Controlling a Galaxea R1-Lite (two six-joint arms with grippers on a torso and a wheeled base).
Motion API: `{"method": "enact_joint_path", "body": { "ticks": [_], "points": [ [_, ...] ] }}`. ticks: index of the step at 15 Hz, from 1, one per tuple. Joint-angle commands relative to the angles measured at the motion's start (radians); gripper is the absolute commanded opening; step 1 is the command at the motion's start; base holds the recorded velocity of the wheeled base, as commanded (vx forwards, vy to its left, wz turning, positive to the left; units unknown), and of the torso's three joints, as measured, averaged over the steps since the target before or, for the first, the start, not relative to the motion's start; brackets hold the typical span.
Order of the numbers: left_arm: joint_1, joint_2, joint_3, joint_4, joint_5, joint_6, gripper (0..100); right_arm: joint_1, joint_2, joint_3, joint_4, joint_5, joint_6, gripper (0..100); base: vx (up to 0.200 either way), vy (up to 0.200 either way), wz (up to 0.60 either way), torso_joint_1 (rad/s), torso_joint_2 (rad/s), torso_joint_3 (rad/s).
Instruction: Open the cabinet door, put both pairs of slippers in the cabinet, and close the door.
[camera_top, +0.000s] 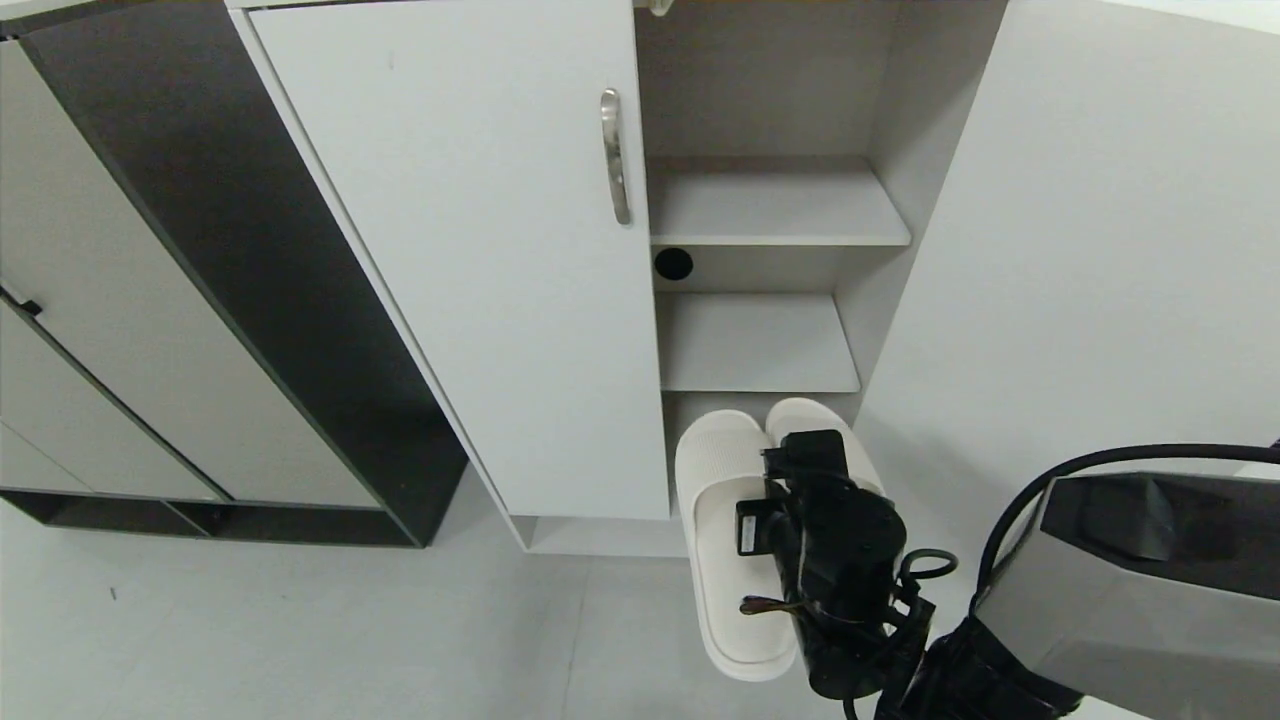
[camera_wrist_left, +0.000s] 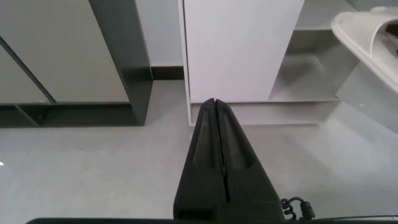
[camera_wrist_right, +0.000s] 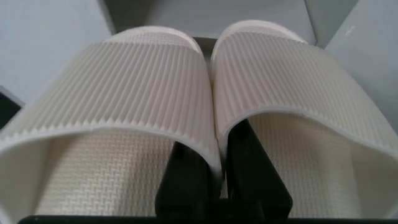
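Right claw (camera_top: 808, 455): clenched on one pair of cream ribbed slippers (camera_top: 722, 520). It pinched their inner edges together, with one slipper on each side of it and the toes ahead of its fingers (camera_wrist_right: 186, 180).
White cabinet (camera_top: 450, 300): stood directly ahead of this claw, right compartment open, two shelves (camera_top: 775, 205) ahead and above. A closed door with a metal handle (camera_top: 615, 155) was to the claw's left.
Left claw (camera_wrist_left: 214, 109): clenched on nothing, above the grey floor (camera_wrist_left: 93, 168).
Small label (camera_top: 748, 535) on the right claw's housing: print unreadable.
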Motion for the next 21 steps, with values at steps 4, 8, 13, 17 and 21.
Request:
{"method": "enact_joint_path", "body": {
  "ticks": [4, 8, 13, 17, 21],
  "points": [
    [0.000, 0.001, 0.000, 0.000, 0.002, -0.002, 0, -0.030, 0.025, -0.006, -0.020, -0.037, -0.029, 0, 0.000, 0.000, 0.00, -0.001, 0.00, -0.158],
    [0.000, 0.001, 0.000, 0.000, 0.002, -0.002, 0, -0.029, 0.040, 0.005, -0.127, -0.028, -0.085, 0, 0.000, 0.000, 0.00, 0.000, 0.00, 0.000],
    [0.000, 0.001, 0.000, 0.000, 0.002, 0.000, 0, -0.029, 0.062, 0.002, -0.138, -0.017, -0.085, 0, 0.000, 0.000, 0.00, 0.000, 0.00, 0.000],
    [0.000, 0.001, 0.000, 0.000, 0.001, 0.001, 0, -0.029, 0.073, 0.001, -0.135, -0.017, -0.085, 0, 0.150, 0.000, 0.00, -0.003, 0.00, 0.002],
    [0.000, 0.001, 0.000, 0.000, 0.001, 0.001, 0, -0.030, 0.076, -0.004, -0.136, -0.017, -0.087, 0, 0.200, 0.000, 0.00, 0.002, 0.00, 0.001]
  ]
}}
